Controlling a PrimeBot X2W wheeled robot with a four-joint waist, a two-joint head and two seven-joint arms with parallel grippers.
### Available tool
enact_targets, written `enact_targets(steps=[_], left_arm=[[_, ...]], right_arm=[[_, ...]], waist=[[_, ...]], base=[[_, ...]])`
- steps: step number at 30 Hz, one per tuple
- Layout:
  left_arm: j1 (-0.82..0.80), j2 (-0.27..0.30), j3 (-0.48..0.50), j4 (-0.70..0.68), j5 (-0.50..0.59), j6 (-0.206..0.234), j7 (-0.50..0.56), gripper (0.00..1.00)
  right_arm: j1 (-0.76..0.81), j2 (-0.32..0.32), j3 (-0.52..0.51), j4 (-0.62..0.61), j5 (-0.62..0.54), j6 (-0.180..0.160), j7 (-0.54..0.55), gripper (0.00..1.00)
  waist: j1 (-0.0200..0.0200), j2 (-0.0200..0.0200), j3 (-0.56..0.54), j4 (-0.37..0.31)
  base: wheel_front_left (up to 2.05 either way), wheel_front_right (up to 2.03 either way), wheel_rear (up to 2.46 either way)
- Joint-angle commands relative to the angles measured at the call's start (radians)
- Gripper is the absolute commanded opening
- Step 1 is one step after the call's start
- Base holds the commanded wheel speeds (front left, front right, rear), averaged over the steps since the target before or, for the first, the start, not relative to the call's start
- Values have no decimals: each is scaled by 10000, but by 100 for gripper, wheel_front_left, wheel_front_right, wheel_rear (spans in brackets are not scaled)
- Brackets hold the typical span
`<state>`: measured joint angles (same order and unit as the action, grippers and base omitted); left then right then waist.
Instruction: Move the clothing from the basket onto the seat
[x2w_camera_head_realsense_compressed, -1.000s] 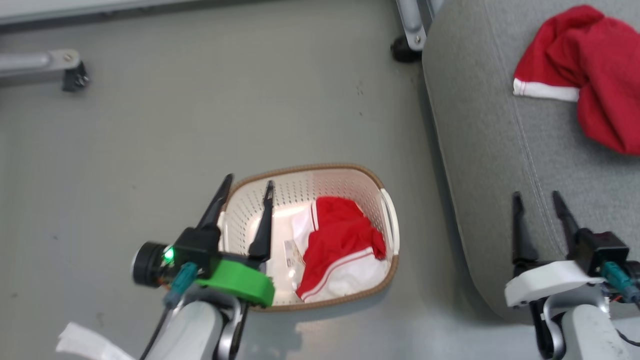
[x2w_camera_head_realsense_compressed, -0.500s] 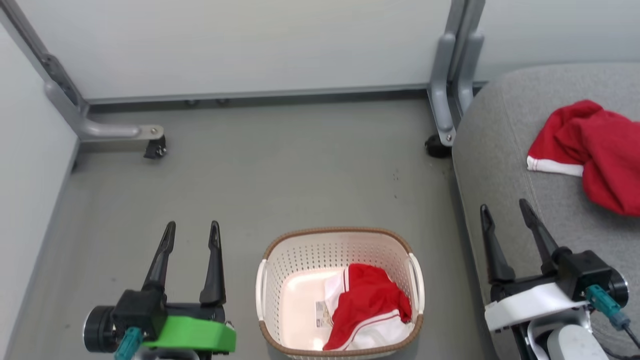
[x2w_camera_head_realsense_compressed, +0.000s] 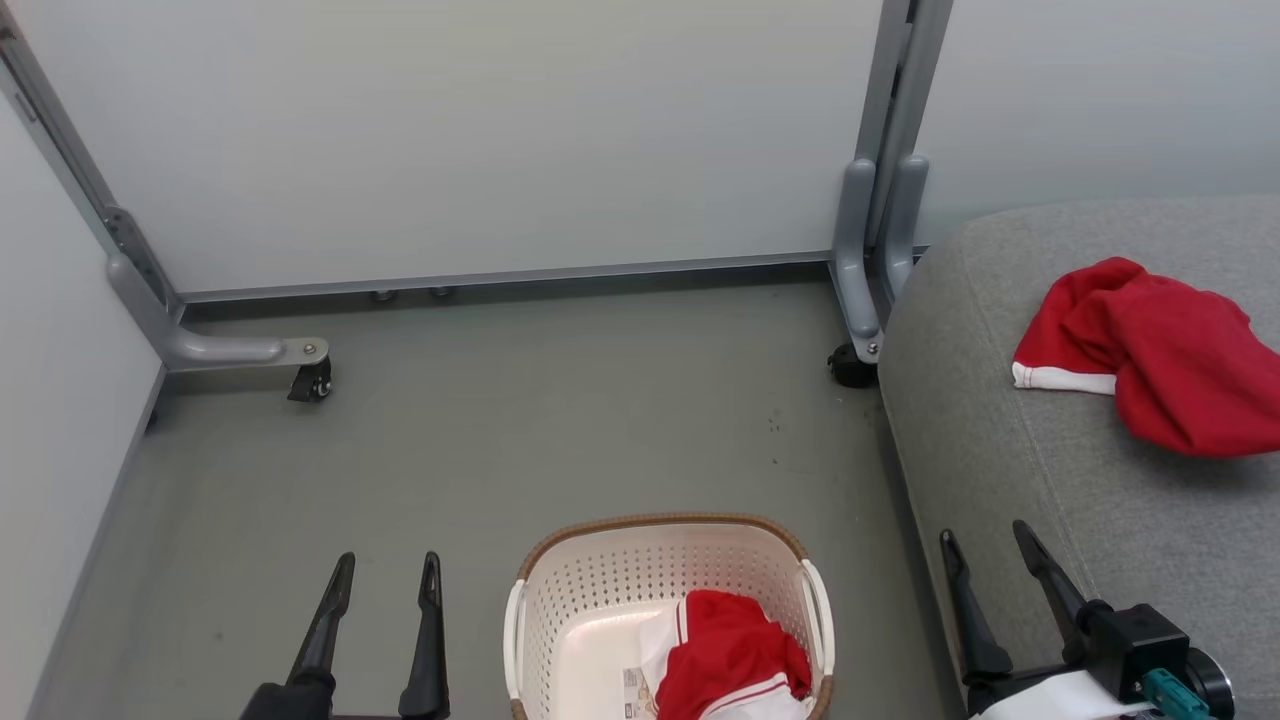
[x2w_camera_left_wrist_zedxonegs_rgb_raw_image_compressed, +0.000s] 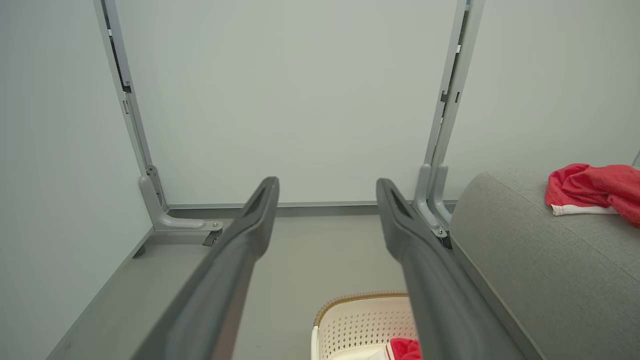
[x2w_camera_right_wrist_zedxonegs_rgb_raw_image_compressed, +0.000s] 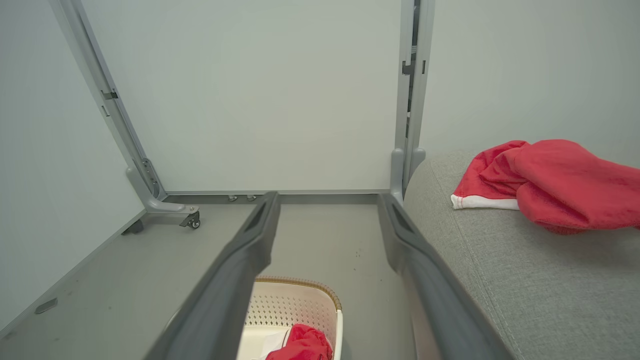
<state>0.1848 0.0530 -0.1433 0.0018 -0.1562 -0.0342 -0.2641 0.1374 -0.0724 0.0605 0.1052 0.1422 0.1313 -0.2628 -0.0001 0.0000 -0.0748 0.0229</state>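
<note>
Only Half Moved: Feared a Snag or a Drop on the Last Garment

Found the left claw (x2w_camera_head_realsense_compressed: 388, 562) spread wide and gripping nothing, poised over bare floor (x2w_camera_head_realsense_compressed: 480, 450) near the basket (x2w_camera_head_realsense_compressed: 590, 610). Found the right claw (x2w_camera_head_realsense_compressed: 983, 535) likewise parted and empty, at the near edge of the seat (x2w_camera_head_realsense_compressed: 990, 440). Spotted the striped garment (x2w_camera_head_realsense_compressed: 730, 655) bunched low in the basket, toward the seat side, next to a paper label (x2w_camera_head_realsense_compressed: 632, 690) on the base. Spotted the hemmed garment (x2w_camera_head_realsense_compressed: 1170, 360) already heaped on the seat, well apart from the basket.

Judged the task half finished, with one pickup and one carry left. Feared a slip from too shallow a pinch on such loose cloth. Feared the opposite too: fingers driven too deep, scraping the plastic base or jamming in the perforated wall. Expected a light basket to slide or tip after any hook on the brown rim or a white handle. Reckoned on trailing fabric catching that rim during the lift, then dropping onto the floor between basket and seat. Doubted a release near the seat's rounded edge, given the likely slide off it. Noted also the basket cut off at the bottom of the head view, hence a poorer basis for aiming.
</note>
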Motion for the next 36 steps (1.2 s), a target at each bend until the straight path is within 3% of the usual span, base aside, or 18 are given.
enact_targets(steps=[1, 36], left_arm=[[159, 6, 63, 63, 148, -14, -3, 100], [7, -20, 228, 701, 444, -314, -4, 100]], right_arm=[[116, 30, 39, 41, -75, -12, -30, 100], [66, -121, 290, 47, -87, -12, -30, 100]], waist=[[1, 0, -157, -205], [1, 0, -133, -317]], base=[[0, 0, 0], [0, 0, 0]])
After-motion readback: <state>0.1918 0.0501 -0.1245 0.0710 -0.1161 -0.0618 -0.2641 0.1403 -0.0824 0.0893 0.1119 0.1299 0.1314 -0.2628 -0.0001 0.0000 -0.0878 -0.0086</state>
